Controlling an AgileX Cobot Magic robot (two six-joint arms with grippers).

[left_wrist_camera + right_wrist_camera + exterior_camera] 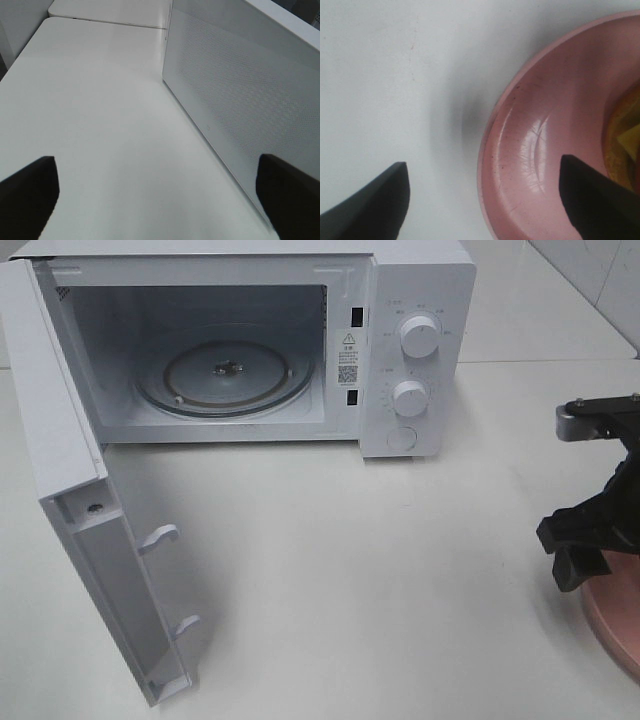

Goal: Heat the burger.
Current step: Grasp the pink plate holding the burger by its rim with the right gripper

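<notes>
Only a yellow-brown sliver of the burger (626, 145) shows, cut off at the frame edge on the pink plate (520, 165), with the right gripper (483, 165) spread wide over its rim, while the left gripper (156, 161) gapes wide beside the open microwave (300, 340), whose sticker (347, 358) is too small to read.

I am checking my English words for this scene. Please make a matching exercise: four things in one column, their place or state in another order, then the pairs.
1. microwave door
2. turntable
3. burger
4. right gripper

a. on the pink plate
b. open, over the plate's rim
c. swung open
d. inside the microwave

Pairs: 1-c, 2-d, 3-a, 4-b
</notes>
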